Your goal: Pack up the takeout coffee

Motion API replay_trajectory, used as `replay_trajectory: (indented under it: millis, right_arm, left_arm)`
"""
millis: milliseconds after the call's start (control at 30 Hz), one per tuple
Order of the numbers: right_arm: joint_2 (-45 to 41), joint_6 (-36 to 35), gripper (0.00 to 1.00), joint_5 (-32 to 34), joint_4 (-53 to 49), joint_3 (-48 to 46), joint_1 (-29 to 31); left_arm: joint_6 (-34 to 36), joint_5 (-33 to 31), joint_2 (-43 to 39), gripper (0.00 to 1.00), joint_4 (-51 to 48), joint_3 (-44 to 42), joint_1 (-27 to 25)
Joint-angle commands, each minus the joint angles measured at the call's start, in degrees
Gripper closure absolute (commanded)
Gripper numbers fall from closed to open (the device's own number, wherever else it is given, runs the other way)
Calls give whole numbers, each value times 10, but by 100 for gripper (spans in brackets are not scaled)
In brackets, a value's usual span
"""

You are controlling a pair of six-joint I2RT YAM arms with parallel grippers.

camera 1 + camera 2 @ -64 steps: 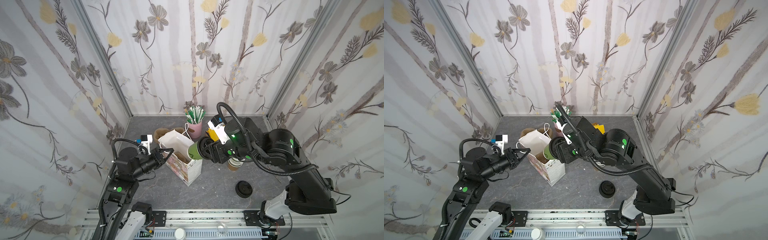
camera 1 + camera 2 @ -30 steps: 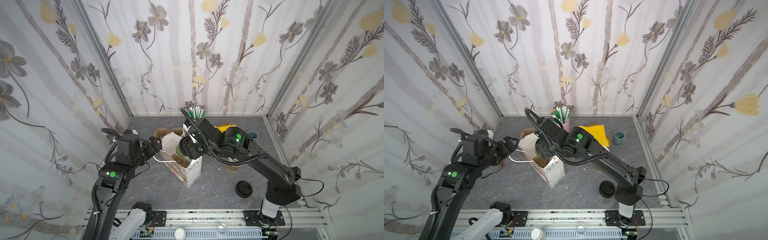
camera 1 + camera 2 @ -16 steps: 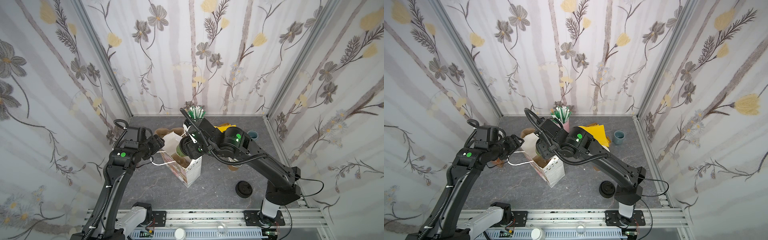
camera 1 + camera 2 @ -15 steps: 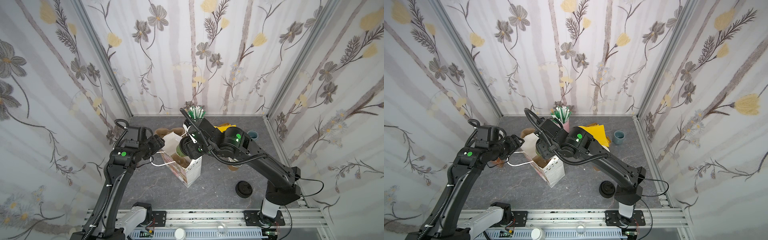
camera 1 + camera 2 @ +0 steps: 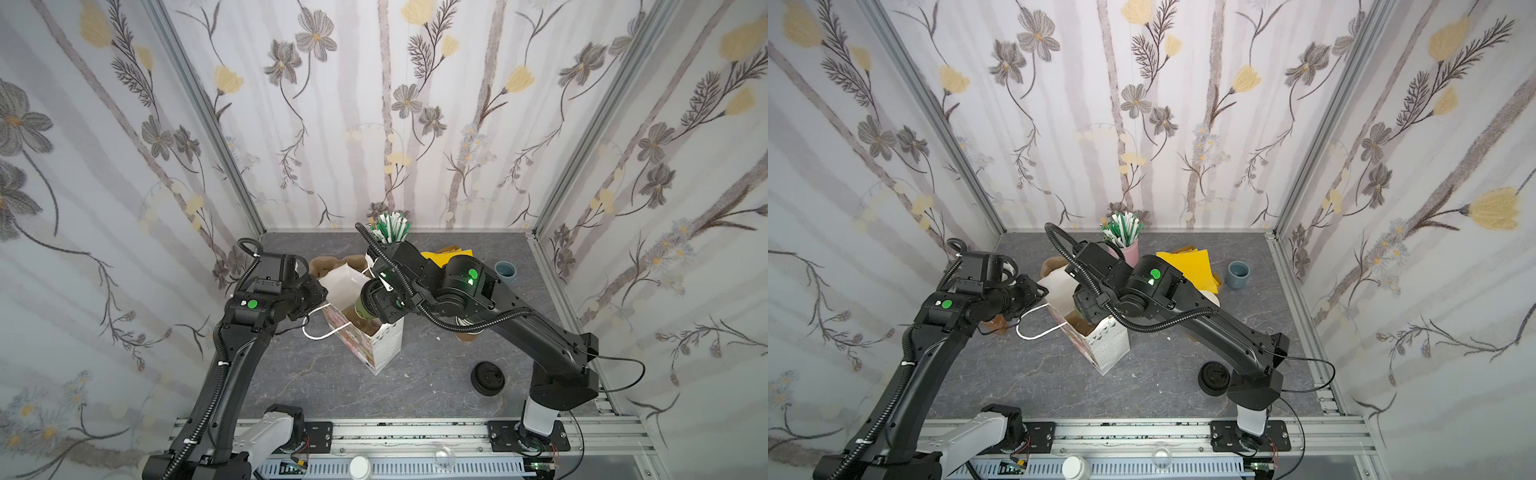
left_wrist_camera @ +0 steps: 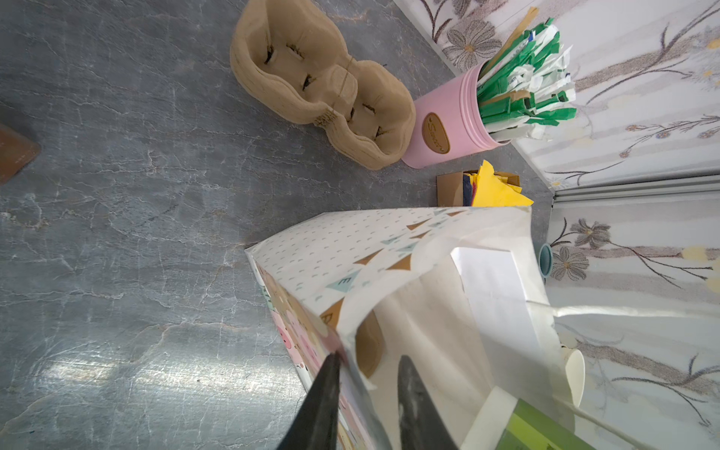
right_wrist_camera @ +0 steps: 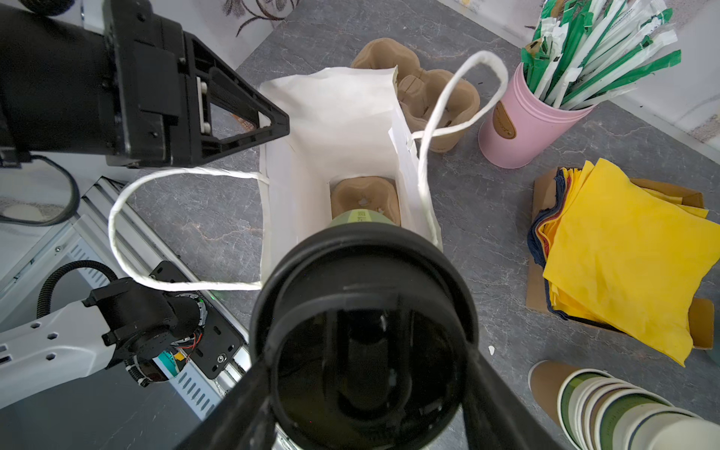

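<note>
There is not much to read from where I stand. The bag (image 6: 350,253) has rows of small pennants printed on its side, and one pale pennant (image 6: 348,281) carries a capital E. A brown pennant (image 6: 330,317) on the same side, right at the bag's rim, seems to hold a letter too, but the fold cuts it off and I cannot make it out. Beyond the bag, toward the back wall, the pink cup (image 6: 448,128) wears a brown oval badge (image 6: 436,133) with one cursive word, too small to be sure of. Over the bag's mouth, the coffee cup (image 7: 360,218) has a small printed patch on its green side, illegible.
</note>
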Motion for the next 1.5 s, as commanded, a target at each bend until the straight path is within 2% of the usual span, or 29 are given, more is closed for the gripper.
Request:
replay_trajectory:
  millis: [0,167,500,667,1067,1267,1400,1467]
  right_arm:
    - [1,6,34,13,-1,4,2]
    - [1,10,35,21,-12,3,8]
    - [-2,29,35,32,-54,2,18]
    - [-17,43,34,20,-54,-11,24]
    - [-57,110,35,-15,-54,-123,36]
    - [-49,132,35,-25,-54,-141,40]
    - [-46,150,35,-28,-54,-150,39]
    - [-41,158,35,-29,-54,-151,39]
  left_arm:
    - [-2,21,-5,83,10,-6,-1]
    - [-29,30,-23,92,12,-22,-5]
    - [-130,29,-59,98,31,-45,-60]
    - [-164,4,-69,98,39,-49,-104]
    - [-240,-48,-105,98,70,-91,-194]
    - [-247,-54,-109,90,82,-96,-214]
    - [-248,-66,-112,65,88,-97,-223]
    - [-248,-81,-119,57,90,-94,-223]
